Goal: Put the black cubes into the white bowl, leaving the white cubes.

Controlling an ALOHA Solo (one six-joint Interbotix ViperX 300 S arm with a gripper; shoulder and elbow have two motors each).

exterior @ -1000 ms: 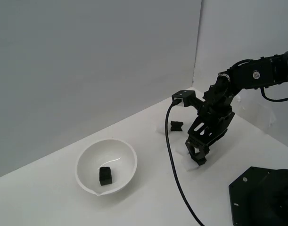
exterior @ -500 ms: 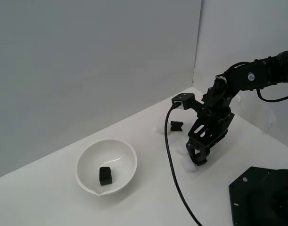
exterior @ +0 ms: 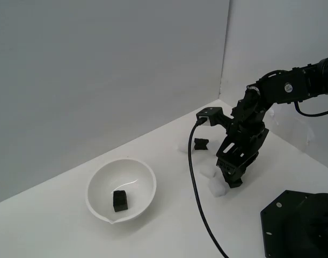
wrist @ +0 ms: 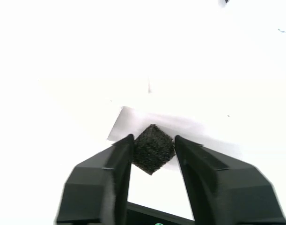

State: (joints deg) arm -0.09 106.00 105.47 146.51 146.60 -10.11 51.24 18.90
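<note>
The white bowl (exterior: 145,174) sits toward the exterior view's left with one black cube (exterior: 119,200) inside it. A second black cube (exterior: 201,143) lies on the table behind the arm. My gripper (exterior: 232,181) points down at the table and is low over it. In the wrist view the gripper (wrist: 153,139) is shut on a third black cube (wrist: 153,150), pinched between both fingers. White cubes (exterior: 208,171) (exterior: 217,188) lie right beside the fingers. Another white cube (exterior: 181,148) sits next to the loose black cube.
The arm's black base (exterior: 300,226) fills the lower corner on the exterior view's right. A black cable (exterior: 195,183) hangs from the wrist camera down across the table. Grey walls (exterior: 110,70) close off the back.
The gripper has shifted slightly toward the exterior view's right, uncovering a white cube beside it. The bowl and its cube have not moved.
</note>
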